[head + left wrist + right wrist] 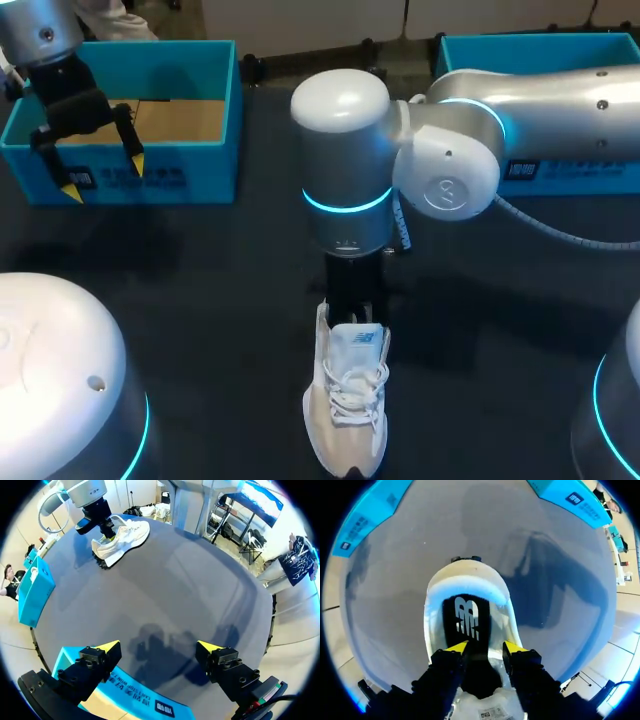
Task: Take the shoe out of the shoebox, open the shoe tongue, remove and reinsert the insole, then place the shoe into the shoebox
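A white lace-up shoe (348, 410) stands upright on the dark table, near the front middle, toe toward the front edge. My right gripper (352, 300) comes down into its heel opening. In the right wrist view the right gripper (485, 649) is open, its yellow tips apart just above the black insole (467, 620) inside the shoe (432, 630). Nothing is pinched between the fingers. My left gripper (104, 178) hangs open over the front wall of the blue shoebox (190, 180) at the far left. The left gripper (160, 647) holds nothing above the shoebox (130, 700), and the shoe (122, 539) lies far ahead.
A second blue box (560, 50) stands at the back right, behind my right arm. The shoebox at the left shows a bare brown floor (180, 120).
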Motion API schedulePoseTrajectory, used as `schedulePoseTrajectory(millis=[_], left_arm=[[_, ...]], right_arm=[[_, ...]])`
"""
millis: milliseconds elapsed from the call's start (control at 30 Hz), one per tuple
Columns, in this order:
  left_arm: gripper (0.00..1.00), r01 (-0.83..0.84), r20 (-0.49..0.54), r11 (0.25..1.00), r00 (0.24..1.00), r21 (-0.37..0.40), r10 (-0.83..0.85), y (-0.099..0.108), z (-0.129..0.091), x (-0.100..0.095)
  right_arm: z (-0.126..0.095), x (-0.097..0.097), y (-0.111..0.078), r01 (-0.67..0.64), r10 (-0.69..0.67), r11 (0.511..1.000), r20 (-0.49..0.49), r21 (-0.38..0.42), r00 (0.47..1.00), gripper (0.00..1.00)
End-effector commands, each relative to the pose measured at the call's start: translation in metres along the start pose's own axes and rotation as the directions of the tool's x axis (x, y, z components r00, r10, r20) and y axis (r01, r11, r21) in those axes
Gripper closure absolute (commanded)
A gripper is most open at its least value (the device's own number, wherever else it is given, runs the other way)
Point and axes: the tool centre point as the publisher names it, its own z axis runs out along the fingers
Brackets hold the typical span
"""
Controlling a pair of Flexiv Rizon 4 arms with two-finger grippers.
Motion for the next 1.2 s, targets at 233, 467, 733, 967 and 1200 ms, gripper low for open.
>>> schedulePoseTrajectory(millis=[233,467,733,967,1200], left_arm=[[0.00,-0.001,-0.003,1.000,1.000,-0.001,0.001,0.001,-0.001,0.000],[0.00,-0.001,-0.003,1.000,1.000,-0.001,0.001,0.001,-0.001,0.000],[0.00,-0.001,-0.003,1.000,1.000,-0.001,0.001,0.001,-0.001,0.000],[0.00,-0.001,-0.003,1.000,1.000,-0.001,0.001,0.001,-0.001,0.000],[0.00,-0.001,-0.003,1.000,1.000,-0.001,0.001,0.001,-0.001,0.000]], right_arm=[[-0.008,0.023,-0.017,-0.222,0.224,0.974,0.050,-0.039,0.973,0.00],[-0.010,0.023,-0.023,-0.231,0.233,0.972,0.053,-0.041,0.971,0.00],[-0.015,0.022,-0.031,-0.236,0.238,0.971,0.052,-0.048,0.970,0.00],[-0.019,0.018,-0.035,-0.236,0.236,0.972,0.038,-0.016,0.971,0.00],[-0.023,0.015,-0.037,-0.239,0.238,0.970,0.033,0.038,0.971,0.00]])
